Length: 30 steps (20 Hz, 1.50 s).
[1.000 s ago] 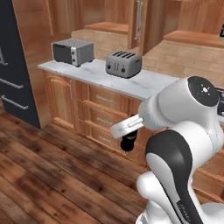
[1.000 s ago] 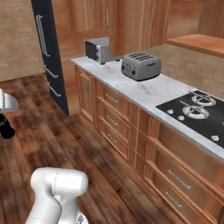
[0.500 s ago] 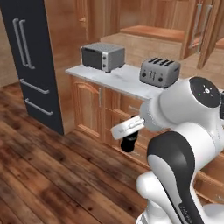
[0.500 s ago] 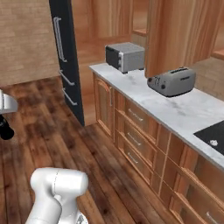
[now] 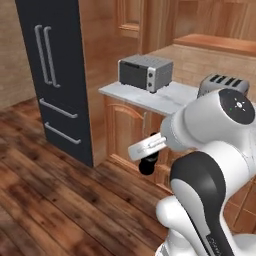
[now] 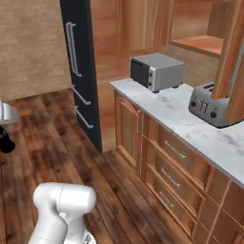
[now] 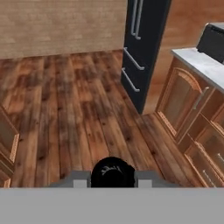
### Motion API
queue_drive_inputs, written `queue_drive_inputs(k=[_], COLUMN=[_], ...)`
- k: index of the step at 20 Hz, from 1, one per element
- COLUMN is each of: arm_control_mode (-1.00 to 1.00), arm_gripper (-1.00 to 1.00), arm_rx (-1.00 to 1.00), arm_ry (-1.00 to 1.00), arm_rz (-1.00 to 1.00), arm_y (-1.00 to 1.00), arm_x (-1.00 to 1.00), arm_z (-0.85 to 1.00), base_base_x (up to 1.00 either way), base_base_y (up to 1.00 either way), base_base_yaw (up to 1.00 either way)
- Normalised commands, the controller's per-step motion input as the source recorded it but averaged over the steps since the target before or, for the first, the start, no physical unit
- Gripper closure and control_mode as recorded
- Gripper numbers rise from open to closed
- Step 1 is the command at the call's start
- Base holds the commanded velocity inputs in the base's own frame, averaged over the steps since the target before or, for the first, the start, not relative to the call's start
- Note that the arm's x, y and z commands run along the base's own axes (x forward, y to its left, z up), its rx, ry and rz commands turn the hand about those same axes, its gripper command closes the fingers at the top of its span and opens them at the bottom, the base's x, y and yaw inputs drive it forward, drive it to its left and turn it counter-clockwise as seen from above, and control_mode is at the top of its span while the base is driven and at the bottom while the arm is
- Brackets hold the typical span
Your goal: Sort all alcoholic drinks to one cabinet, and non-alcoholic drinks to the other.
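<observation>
The tall dark fridge (image 5: 55, 75) stood at the end of a marble counter (image 6: 190, 119) that carried a toaster oven (image 5: 145, 72) and a toaster (image 6: 209, 102), and the robot's arm was tucked in low over the wooden floor (image 7: 65, 100), well away from both. The gripper (image 7: 113, 179) was clamped on the small black cola-shaped bottle (image 7: 113, 171), held out in front of the arm above bare floor. This looked like the carrying step for a non-alcoholic drink; the next move would call for reaching the right cabinet and lifting the bottle to its shelf
</observation>
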Motion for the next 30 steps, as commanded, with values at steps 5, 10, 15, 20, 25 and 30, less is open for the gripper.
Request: queue_drive_inputs(k=[5, 10, 15, 20, 25, 30], arm_control_mode=[1.00, 1.00, 1.00, 1.00, 1.00, 1.00], arm_gripper=[1.00, 1.00, 1.00, 1.00, 1.00, 1.00], arm_rx=[0.00, 0.00, 0.00, 0.00, 0.00, 0.00], arm_ry=[0.00, 0.00, 0.00, 0.00, 0.00, 0.00], arm_rz=[0.00, 0.00, 0.00, 0.00, 0.00, 0.00], arm_y=[0.00, 0.00, 0.00, 0.00, 0.00, 0.00], arm_x=[0.00, 0.00, 0.00, 0.00, 0.00, 0.00], arm_z=[0.00, 0.00, 0.00, 0.00, 0.00, 0.00], base_base_x=[0.65, 0.64, 0.39, 0.19, 0.04, 0.14], base_base_y=[0.83, 0.58, 0.23, -0.02, -0.12, -0.19], base_base_yaw=[-0.22, -0.25, -0.33, -0.37, -0.31, -0.34])
